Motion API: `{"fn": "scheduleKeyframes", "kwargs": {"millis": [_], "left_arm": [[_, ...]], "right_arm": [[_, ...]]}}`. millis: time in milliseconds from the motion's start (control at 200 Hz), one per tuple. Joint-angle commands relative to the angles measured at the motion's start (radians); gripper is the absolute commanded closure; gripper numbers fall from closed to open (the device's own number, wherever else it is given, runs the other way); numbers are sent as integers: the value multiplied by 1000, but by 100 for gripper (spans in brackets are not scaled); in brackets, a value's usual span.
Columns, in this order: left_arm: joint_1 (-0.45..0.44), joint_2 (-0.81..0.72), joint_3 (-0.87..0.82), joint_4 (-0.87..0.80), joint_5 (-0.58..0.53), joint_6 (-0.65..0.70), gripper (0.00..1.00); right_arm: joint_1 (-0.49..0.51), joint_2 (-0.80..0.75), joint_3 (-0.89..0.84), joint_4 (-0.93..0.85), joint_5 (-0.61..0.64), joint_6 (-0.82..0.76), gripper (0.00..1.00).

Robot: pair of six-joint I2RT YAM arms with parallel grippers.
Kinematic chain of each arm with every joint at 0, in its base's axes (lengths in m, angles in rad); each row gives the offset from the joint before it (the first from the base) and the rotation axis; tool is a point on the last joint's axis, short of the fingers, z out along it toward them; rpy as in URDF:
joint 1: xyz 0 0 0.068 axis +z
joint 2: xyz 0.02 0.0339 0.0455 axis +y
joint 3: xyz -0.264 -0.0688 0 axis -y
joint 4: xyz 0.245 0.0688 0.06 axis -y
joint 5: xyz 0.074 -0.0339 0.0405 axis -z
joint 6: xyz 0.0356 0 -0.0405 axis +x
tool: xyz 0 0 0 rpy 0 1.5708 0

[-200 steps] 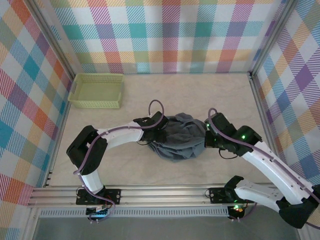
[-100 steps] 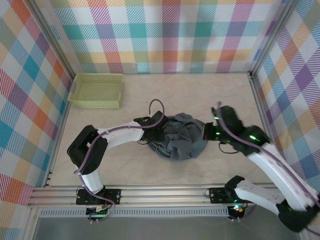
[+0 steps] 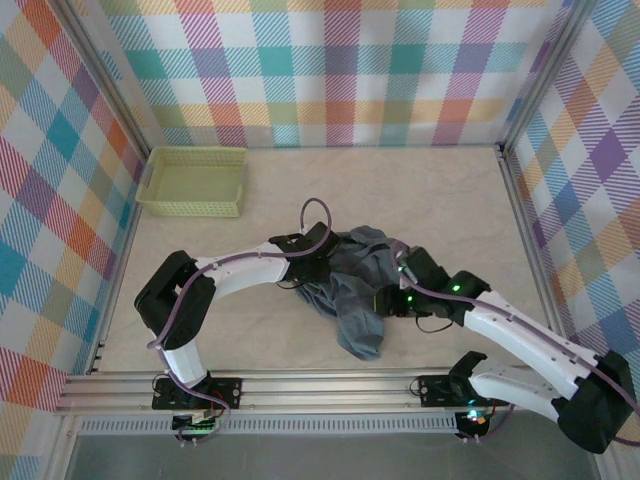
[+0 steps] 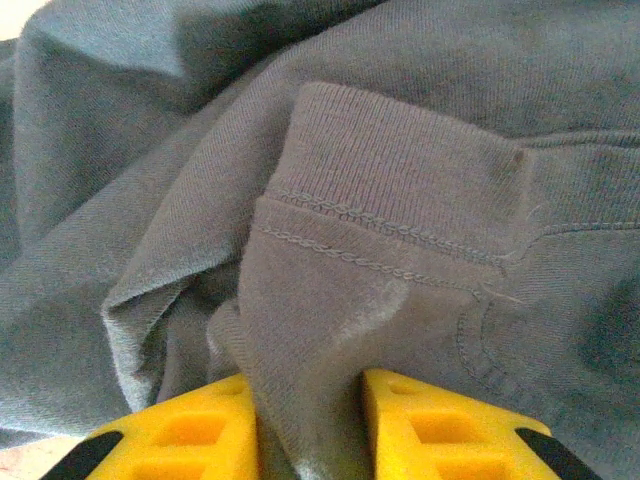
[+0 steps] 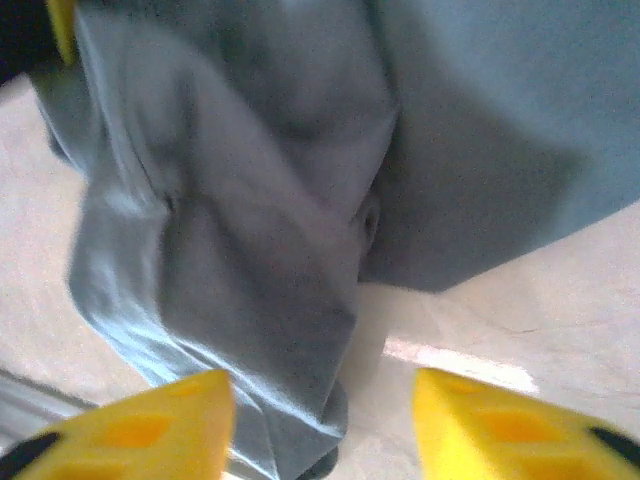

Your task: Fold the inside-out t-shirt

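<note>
T-shirt [image 3: 355, 290]: plain slate blue-grey throughout. In the left wrist view, a ribbed band [image 4: 400, 170] of the same colour carries two rows of matching stitching.

Basket [image 3: 190, 208]: pale yellow-green, mesh pattern.

Table [image 3: 450, 200]: light beige with faint marbling.

Enclosure walls [image 3: 330, 70]: pastel plaid of teal, orange, purple, pink and yellow bands on white.

Frame rails [image 3: 320, 385]: silver metal.

Left arm [image 3: 240, 272] and right arm [image 3: 520, 330]: white links, black joints. Cable [image 3: 315, 205]: purple. Indicator light [image 3: 455, 289] on the right arm: green.

Left gripper [image 4: 305, 430] and right gripper [image 5: 320, 430]: yellow jaws with black edge sections.
</note>
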Motion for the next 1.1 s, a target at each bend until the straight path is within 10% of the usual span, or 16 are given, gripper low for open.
{"fn": "scheduleKeyframes", "kwargs": {"millis": [0,245,480,680,935,1095], "left_arm": [[-6,9,25,-17,-12,0,72],[13,15,20,-24,-6,-16,83],[39,-59,-53,17,16,-59,100],[86,-261,-54,-7,-3,-79,100],[186,-306,571,-275,-17,28,100],[138,-467,399,-153,-46,13,100]], "right_arm": [[45,4,-66,136,-117,65,37],[125,158,-71,163,-124,76,32],[127,236,29,-13,115,61,100],[101,137,272,-162,397,-82,100],[27,256,954,-313,537,-337,100],[25,81,809,-186,482,-383,100]]}}
